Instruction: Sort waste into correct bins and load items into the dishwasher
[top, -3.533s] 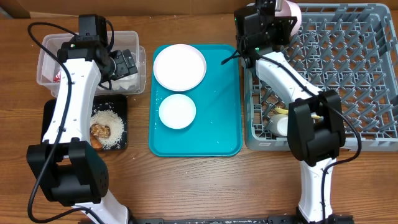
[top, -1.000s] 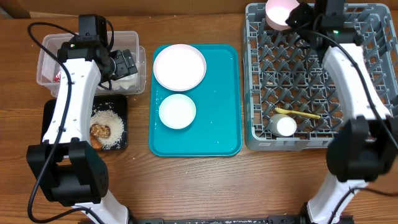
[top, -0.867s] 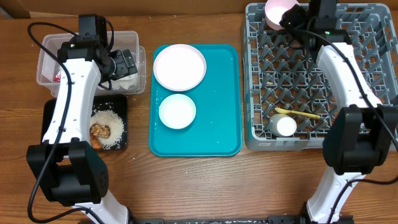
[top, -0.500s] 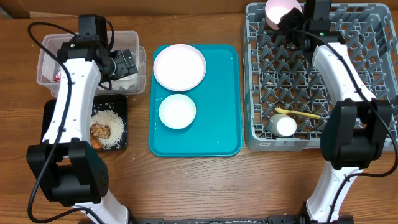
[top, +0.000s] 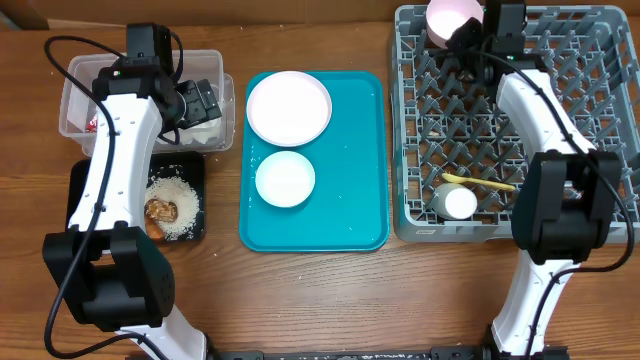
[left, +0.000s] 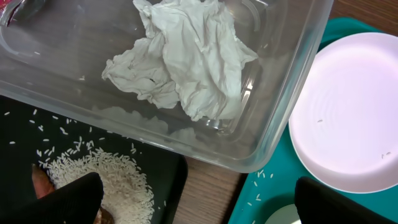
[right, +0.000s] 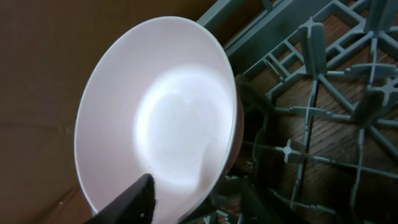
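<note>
with a pink bowl (top: 452, 20) on its edge against the far left corner of the rack (top: 405, 130), the right gripper (top: 472, 36) is closing to pinch its rim, presumably to stand it between pegs. the corner wall hems it in; open lattice lies nearer. the left gripper (top: 205, 100) hangs spread and empty over the tub (top: 68, 105), near the napkin (left: 186, 62), with the plate (top: 288, 108) on the teal tray (top: 355, 180) just beside.
</note>
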